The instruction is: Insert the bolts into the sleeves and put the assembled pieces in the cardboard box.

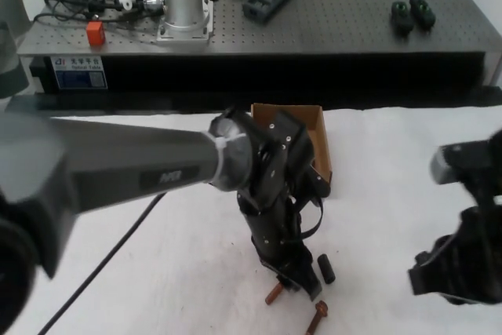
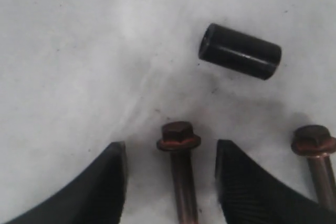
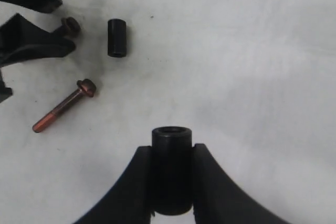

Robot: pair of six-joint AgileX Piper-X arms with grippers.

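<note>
Rusty bolt (image 2: 178,182) at tabletop's near edge straddled by left gripper (image 2: 170,148), jaws apart; sleeve (image 3: 172,182) clamped in right gripper (image 3: 172,153); bolt likely rolled aside if closed off-centre; cardboard box (image 1: 318,127) behind.

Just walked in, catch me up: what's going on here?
The left jaws stand open either side of a bolt on the white cloth. The right jaws are shut on a black sleeve. A second bolt and second sleeve lie loose nearby. No bolt is in a sleeve yet; the cardboard box sits beyond.
</note>
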